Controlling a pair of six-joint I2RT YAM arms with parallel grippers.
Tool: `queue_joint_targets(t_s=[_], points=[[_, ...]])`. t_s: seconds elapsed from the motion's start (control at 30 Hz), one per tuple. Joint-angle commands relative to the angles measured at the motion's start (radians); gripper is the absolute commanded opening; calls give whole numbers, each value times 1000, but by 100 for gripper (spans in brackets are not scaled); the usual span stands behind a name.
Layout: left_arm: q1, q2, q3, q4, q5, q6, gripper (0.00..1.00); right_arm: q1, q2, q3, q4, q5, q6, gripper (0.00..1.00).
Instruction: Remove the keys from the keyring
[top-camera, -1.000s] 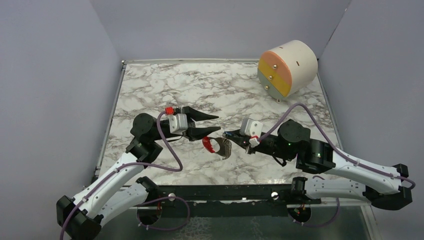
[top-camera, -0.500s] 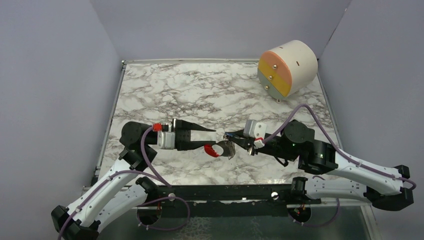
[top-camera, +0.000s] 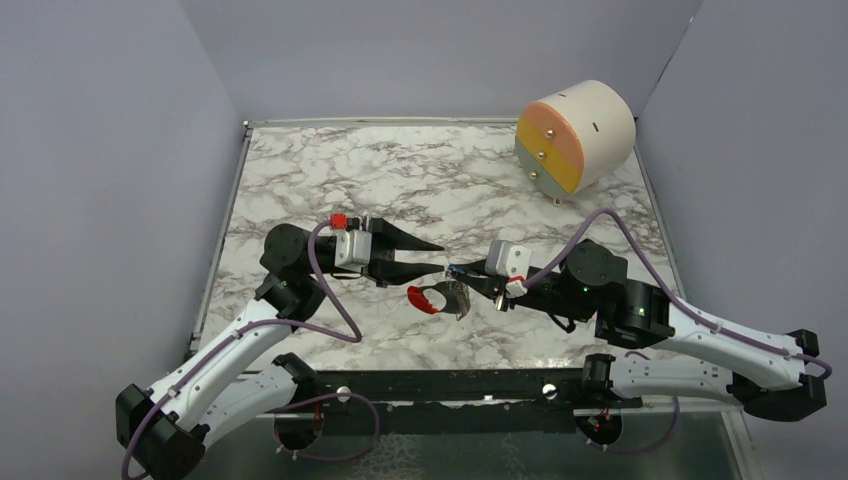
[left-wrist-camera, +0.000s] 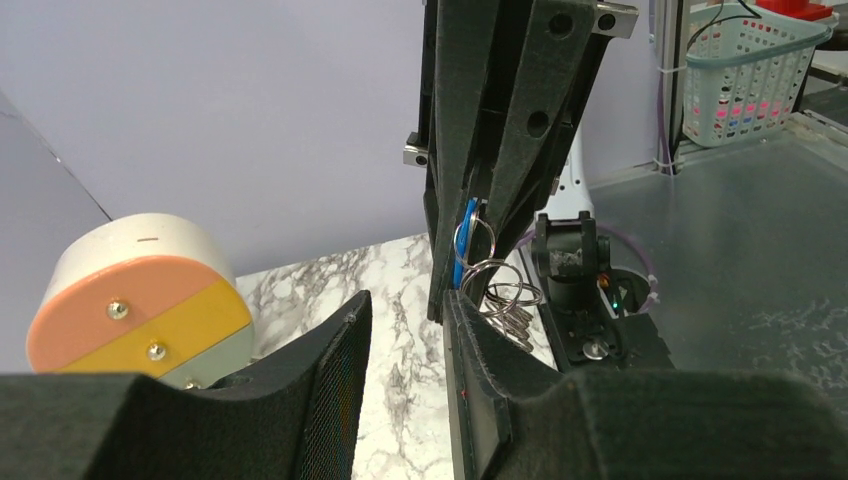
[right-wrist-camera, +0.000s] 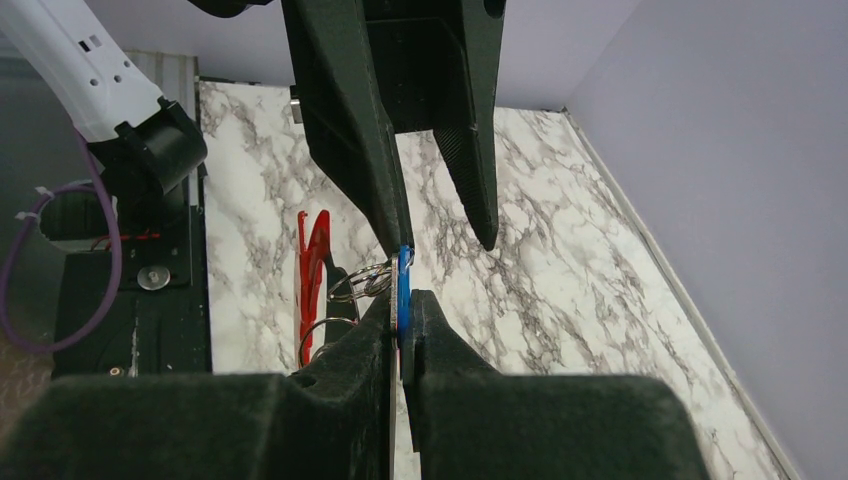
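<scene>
The right claw (right-wrist-camera: 403, 305) is pinching the blue key (right-wrist-camera: 403, 268); the left claw (top-camera: 438, 257) is hovering spread, just opposite. The keyring (top-camera: 437, 298) is hanging under the right claw; only wrist views are showing wire loops (left-wrist-camera: 503, 297).

Both arms reach inward, elbows bent, wrists high. Left gripper (top-camera: 438, 257) points right, fingers parted. Right gripper (top-camera: 455, 269) points left, fingers pinched together, tips just beside the left gripper's near finger.
</scene>
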Motion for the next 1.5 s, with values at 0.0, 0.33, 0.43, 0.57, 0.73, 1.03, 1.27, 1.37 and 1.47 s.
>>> queue_joint_targets(t_s=[0.0,0.33,0.43,0.57,0.73,1.03,1.27,1.37,1.47], points=[[-1,-9,25,65,-24,-45,34,7,-8,3,46,-22,-11,1],[-1,-43,-6,68,-10,-51,33,5,-7,4,45,-22,-7,1],[-1,-51,-8,69,-7,-70,34,5,-8,2,46,-21,-7,1],[-1,-24,12,69,-1,-118,34,5,-8,3,48,-19,-7,1],[-1,22,25,69,10,-156,34,6,-11,5,47,-19,-8,1],[-1,17,21,70,11,-165,34,5,-8,-3,54,-16,-8,1],[-1,-17,-2,70,-24,-155,34,5,-8,-1,53,-18,-8,1],[-1,-33,-12,66,-38,-153,34,6,-10,0,49,-16,-6,1],[-2,-44,-14,64,-35,-157,34,5,-12,-1,51,-17,-4,1]])
